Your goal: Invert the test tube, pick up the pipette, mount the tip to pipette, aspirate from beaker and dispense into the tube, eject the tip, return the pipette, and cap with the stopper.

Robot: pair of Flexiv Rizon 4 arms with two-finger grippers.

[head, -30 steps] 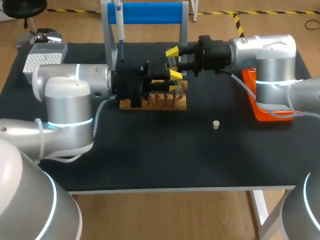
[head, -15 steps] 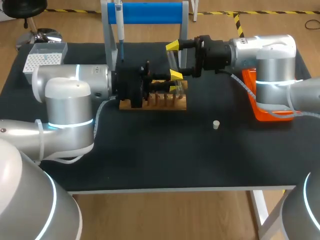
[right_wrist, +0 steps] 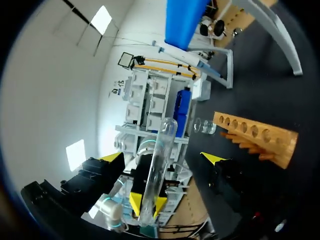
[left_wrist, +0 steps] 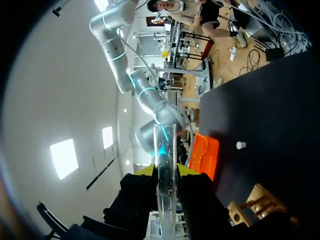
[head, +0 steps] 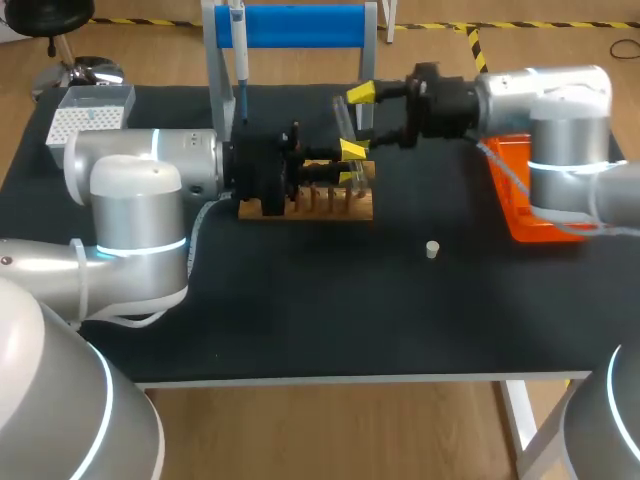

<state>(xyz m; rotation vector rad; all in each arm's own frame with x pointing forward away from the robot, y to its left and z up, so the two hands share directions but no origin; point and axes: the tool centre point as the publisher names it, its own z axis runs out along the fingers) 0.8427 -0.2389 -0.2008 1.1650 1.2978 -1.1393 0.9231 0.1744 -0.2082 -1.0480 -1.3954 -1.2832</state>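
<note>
The left gripper (head: 347, 164) is clamped on the test tube (left_wrist: 164, 150), one yellow-tipped finger on each side of the glass. In the left wrist view the tube's long axis runs out from between those fingers, and the end farther from the gripper looks like a flat rim. The part of the tube nearer the wrist shows between the black fingers.

From the head view the tube is only a faint clear streak. It runs from the left gripper's tips toward the far side of the surface (head: 300, 310), over the back of the wooden rack (head: 312, 205). I cannot tell from there whether it lies level or rises, nor which end is the mouth.

The right gripper (right_wrist: 162, 158) is open. Its fingers (right_wrist: 112, 158) stand wide apart on either side of the tube and touch nothing. In the right wrist view the left gripper's yellow tips hold the tube near its closer end, and the other end reaches ahead. In the head view only one yellow tip of the right gripper shows clearly.

The stopper (head: 432, 249) sits alone on the surface, well apart from the rack. The pipette (head: 238, 45) hangs on its stand (head: 300, 25) at the far edge, and its lower part shows just beyond the left arm. An orange tray (head: 525, 215) is partly covered by the right arm.
</note>
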